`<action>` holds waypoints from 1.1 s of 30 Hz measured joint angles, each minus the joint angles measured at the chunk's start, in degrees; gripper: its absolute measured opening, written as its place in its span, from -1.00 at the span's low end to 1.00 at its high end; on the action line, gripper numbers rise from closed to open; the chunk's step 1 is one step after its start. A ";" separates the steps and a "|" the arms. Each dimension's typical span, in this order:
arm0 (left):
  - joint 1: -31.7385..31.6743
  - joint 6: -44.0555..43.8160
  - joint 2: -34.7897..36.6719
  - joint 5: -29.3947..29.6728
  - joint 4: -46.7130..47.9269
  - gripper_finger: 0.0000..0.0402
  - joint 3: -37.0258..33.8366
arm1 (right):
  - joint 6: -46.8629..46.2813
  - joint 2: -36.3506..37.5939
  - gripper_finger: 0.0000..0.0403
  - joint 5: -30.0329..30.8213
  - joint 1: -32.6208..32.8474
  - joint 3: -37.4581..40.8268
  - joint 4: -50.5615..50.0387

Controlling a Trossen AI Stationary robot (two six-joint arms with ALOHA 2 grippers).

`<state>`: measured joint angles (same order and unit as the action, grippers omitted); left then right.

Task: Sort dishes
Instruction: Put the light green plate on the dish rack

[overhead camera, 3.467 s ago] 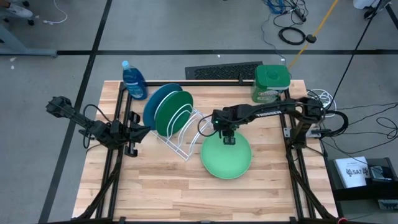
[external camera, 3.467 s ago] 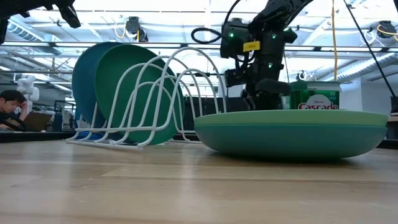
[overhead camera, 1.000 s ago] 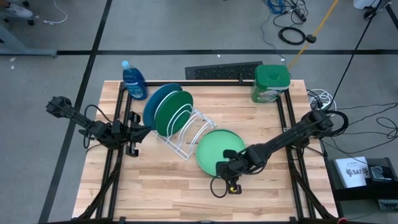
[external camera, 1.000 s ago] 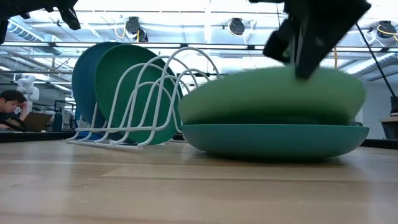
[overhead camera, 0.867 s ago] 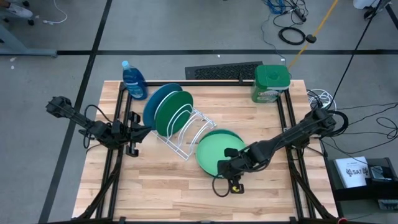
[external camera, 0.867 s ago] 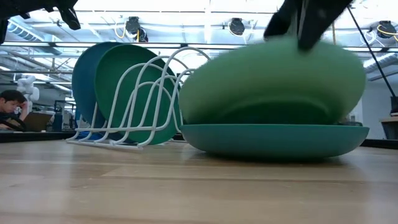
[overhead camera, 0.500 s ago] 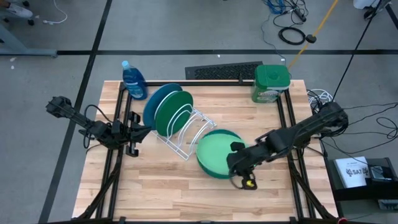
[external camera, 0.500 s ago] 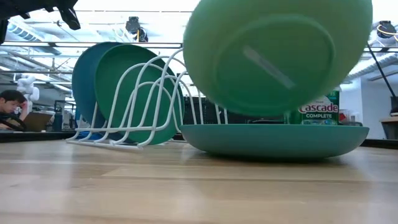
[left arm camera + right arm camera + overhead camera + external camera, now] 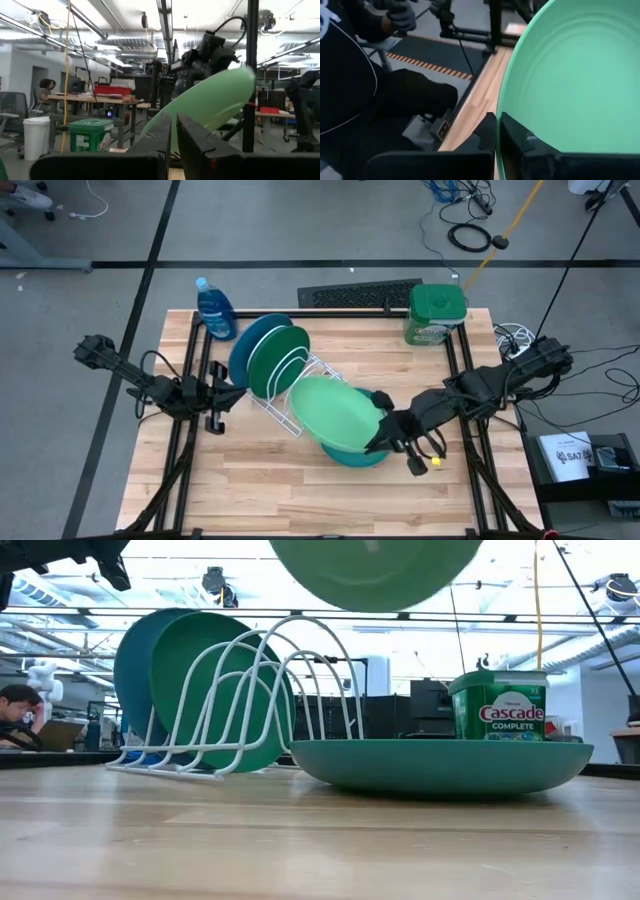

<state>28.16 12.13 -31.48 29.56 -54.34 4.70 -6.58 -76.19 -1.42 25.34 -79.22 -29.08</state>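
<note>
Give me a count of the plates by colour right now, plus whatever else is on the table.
Blue plate, in the rack: 1
Dark green plate, in the rack: 1
Light green plate, held up by the right gripper: 1
Teal plate, flat on the table: 1
White wire rack: 1
Green-lidded tub: 1
Blue bottle: 1
Total: 7

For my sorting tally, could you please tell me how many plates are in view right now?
4. The blue plate and dark green plate stand in the white rack; the teal plate lies on the table; the light green plate is lifted by the right gripper.
</note>
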 joint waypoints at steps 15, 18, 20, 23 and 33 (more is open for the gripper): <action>-0.02 -4.15 -1.63 -7.22 -0.31 -0.85 3.69 | 16.26 -5.33 -1.00 -2.69 -3.68 0.00 10.60; -0.02 -3.03 -1.90 -7.22 -1.00 -0.85 4.39 | 17.19 -7.75 -1.00 1.87 -3.77 0.00 17.05; -0.02 -2.81 -1.90 -7.39 -1.43 -0.85 4.52 | 17.56 -9.78 -1.00 3.65 -3.61 0.00 21.43; -0.02 -2.80 -1.90 -8.43 -1.74 -0.85 4.52 | 16.62 -13.29 -1.00 7.16 -3.28 0.00 27.23; -0.02 -2.81 -1.88 -9.40 -3.21 -0.85 4.52 | 13.21 -25.26 -1.00 24.67 -3.10 0.00 62.82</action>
<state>28.14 9.32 -33.36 20.16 -57.55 9.21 6.63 -101.45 23.24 22.24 -79.22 33.74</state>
